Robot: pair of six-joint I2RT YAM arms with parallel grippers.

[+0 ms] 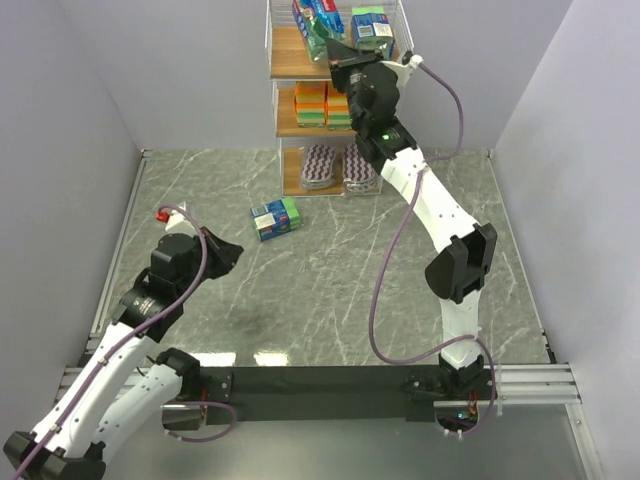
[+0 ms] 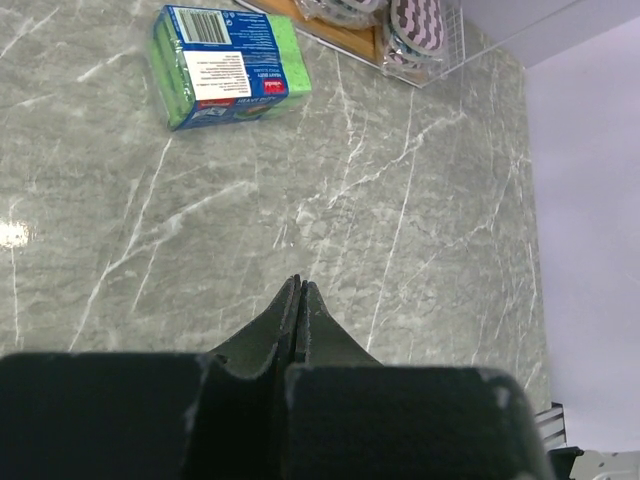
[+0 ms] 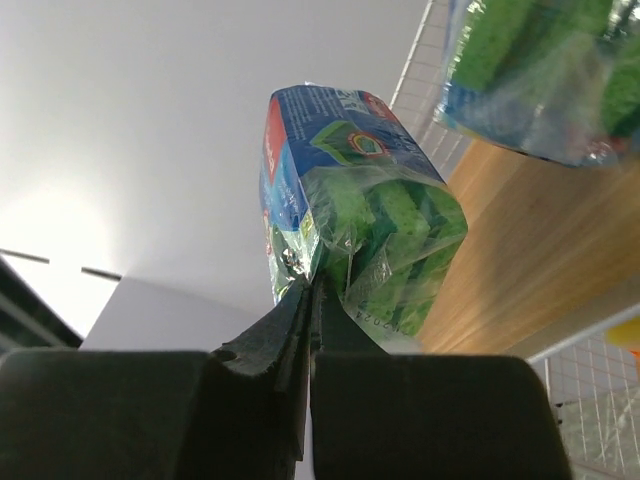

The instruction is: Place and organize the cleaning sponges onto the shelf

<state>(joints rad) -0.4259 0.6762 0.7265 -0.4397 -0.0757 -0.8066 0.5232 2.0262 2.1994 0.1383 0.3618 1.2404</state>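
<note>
My right gripper [image 3: 312, 285] is shut on the clear wrapper edge of a blue-green sponge pack [image 3: 360, 190]. It holds the pack at the top tier of the shelf [image 1: 285, 50], over the wooden board [image 3: 540, 240]. A second pack [image 3: 540, 70] lies further in on that tier. Orange blocks [image 1: 312, 105] fill the middle tier and striped oval pads [image 1: 322, 165] the bottom one. One more blue-green pack [image 1: 276, 218] lies flat on the table in front of the shelf. My left gripper [image 2: 298, 285] is shut and empty, hovering over the table short of that pack [image 2: 230, 68].
The table is grey marble, with white walls on three sides. The shelf stands against the back wall, its wire sides rising around each tier. A purple cable loops from the right arm [image 1: 440, 220] over the table's right half.
</note>
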